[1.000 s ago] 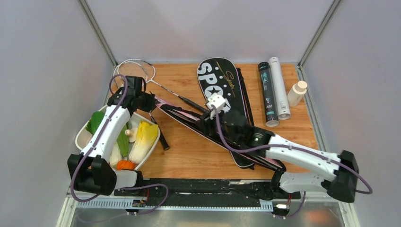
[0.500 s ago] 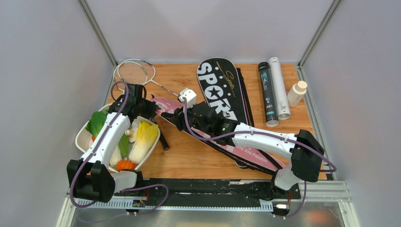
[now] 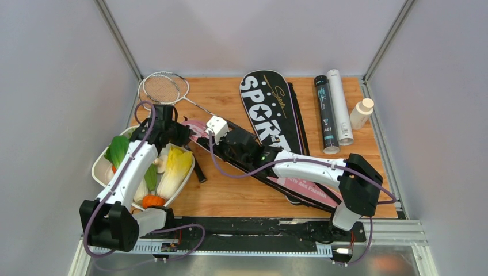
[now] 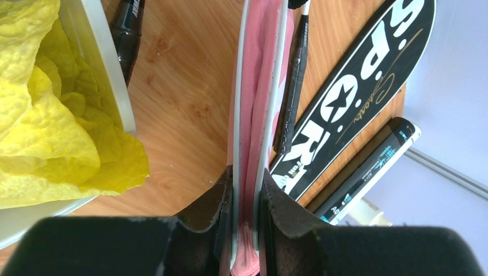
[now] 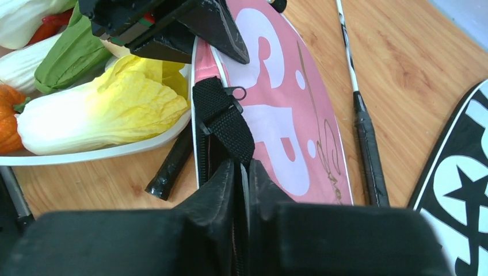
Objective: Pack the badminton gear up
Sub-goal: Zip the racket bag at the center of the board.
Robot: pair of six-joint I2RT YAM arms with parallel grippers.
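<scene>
While left gripper clamps piped rim of pink bag, right gripper closes narrow on same bag's zipper edge, at black strap. Likely purpose: one arm anchors bag, other works opening for racket loading. Bag is held diagonal over tabletop, just beside vegetable tray. Silver racket lies outside bag, far left corner. Readable: "SP" on pink bag; "SPORT" on black bag; apparently "A01" on black tube.
</scene>
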